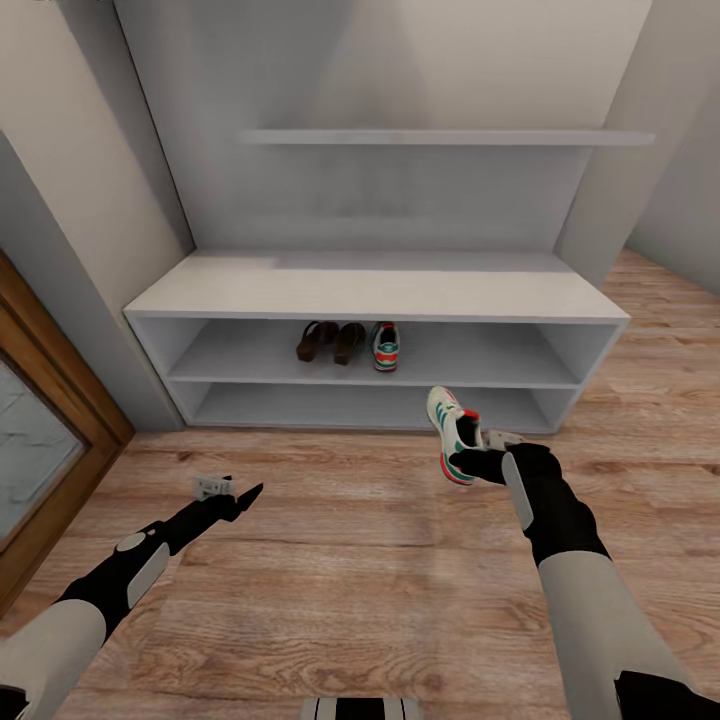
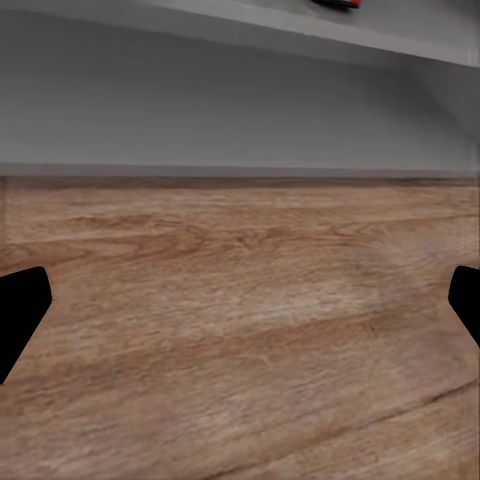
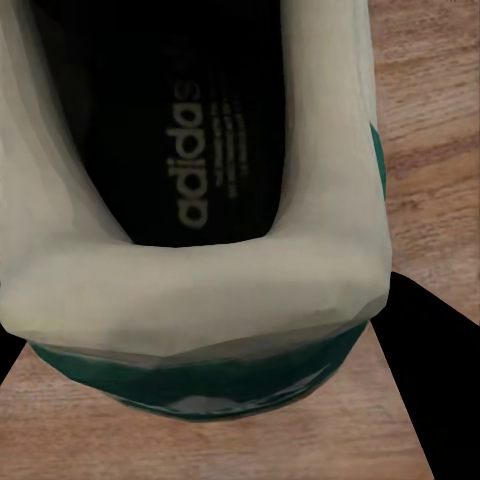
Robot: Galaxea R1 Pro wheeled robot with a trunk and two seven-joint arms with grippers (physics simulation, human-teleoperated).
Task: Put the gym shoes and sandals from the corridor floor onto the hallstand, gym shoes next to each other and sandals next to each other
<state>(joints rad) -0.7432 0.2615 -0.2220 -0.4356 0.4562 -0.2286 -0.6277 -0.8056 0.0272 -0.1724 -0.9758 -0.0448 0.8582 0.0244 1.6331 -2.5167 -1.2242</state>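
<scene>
One gym shoe point(image 1: 452, 432), white with green stripes, hangs above the corridor floor point(image 1: 350, 560) in front of the hallstand point(image 1: 380, 290). My right gripper point(image 1: 478, 447) is shut on its heel. In the right wrist view the heel and dark insole of this gym shoe point(image 3: 190, 200) sit between black fingers point(image 3: 435, 380). The other gym shoe point(image 1: 385, 346) stands on the upper shelf tier, right of the two brown sandals point(image 1: 333, 342), which lie side by side. My left gripper point(image 1: 232, 488) hovers low over the floor at the left, open and holding nothing, with its fingertips point(image 2: 20, 310) spread wide.
A wood-framed door point(image 1: 40, 440) lines the left wall. A floating shelf point(image 1: 440, 137) juts from the hallstand's back panel. The lower tier point(image 1: 360, 405) and the bench top hold nothing. The hallstand's grey base panel point(image 2: 240, 100) faces my left gripper.
</scene>
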